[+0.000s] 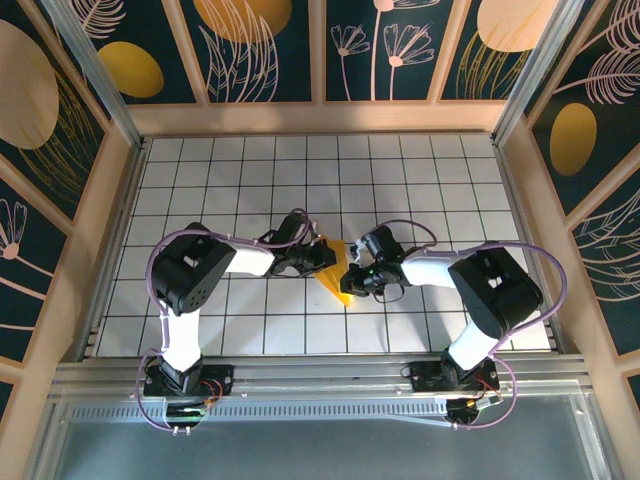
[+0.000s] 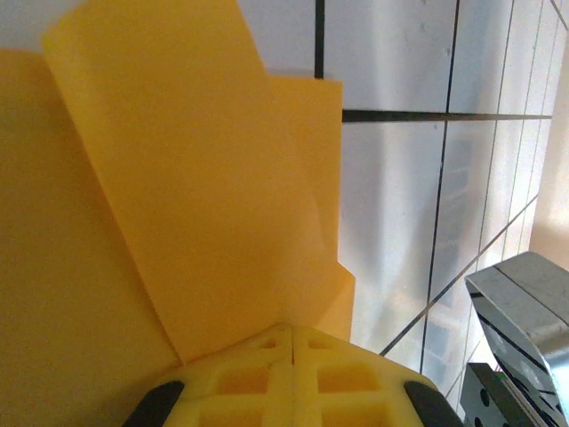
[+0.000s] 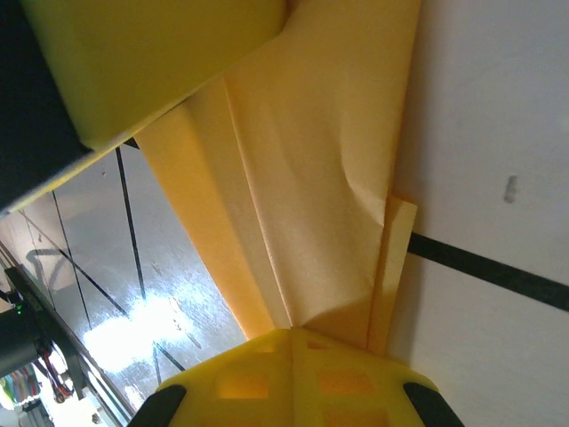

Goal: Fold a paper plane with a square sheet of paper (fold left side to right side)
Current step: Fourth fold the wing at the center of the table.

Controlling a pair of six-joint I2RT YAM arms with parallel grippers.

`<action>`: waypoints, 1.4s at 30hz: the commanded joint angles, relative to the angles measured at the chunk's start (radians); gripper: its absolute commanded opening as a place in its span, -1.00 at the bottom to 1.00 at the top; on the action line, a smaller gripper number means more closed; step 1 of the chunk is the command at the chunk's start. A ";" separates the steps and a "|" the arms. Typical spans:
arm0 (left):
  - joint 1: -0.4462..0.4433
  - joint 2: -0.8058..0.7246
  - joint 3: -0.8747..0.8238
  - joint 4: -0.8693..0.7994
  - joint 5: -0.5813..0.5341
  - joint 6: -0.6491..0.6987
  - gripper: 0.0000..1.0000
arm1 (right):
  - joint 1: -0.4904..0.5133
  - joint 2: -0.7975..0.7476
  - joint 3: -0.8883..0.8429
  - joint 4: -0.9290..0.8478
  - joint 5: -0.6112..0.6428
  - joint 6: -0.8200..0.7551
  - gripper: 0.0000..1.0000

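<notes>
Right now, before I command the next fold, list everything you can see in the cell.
folded paper sheet: one, orange-yellow, mid-table, between the two tools
table: one, white tiles with black grid lines, under everything
wall panels: several, dark blue with pale plant drawings and yellow ovals, around the table
rail: one, silver, near edge, by the arm bases
left arm: one, white and black, left of the sheet
right arm: one, white and black, right of the sheet
left tool: one, yellow fingers, shut on the sheet
right tool: one, yellow fingers, shut on the sheet
</notes>
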 commanded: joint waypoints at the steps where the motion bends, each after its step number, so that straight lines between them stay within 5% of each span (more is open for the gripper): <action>1: 0.057 0.043 0.028 -0.060 -0.083 0.050 -1.00 | 0.020 0.088 -0.053 -0.154 0.168 -0.028 -1.00; 33: 0.281 0.182 0.316 -0.246 -0.111 0.243 -1.00 | 0.023 0.097 -0.068 -0.146 0.155 -0.028 -1.00; 42: 0.279 -0.038 0.123 -0.137 -0.061 0.247 -1.00 | 0.024 0.093 -0.055 -0.149 0.154 -0.036 -1.00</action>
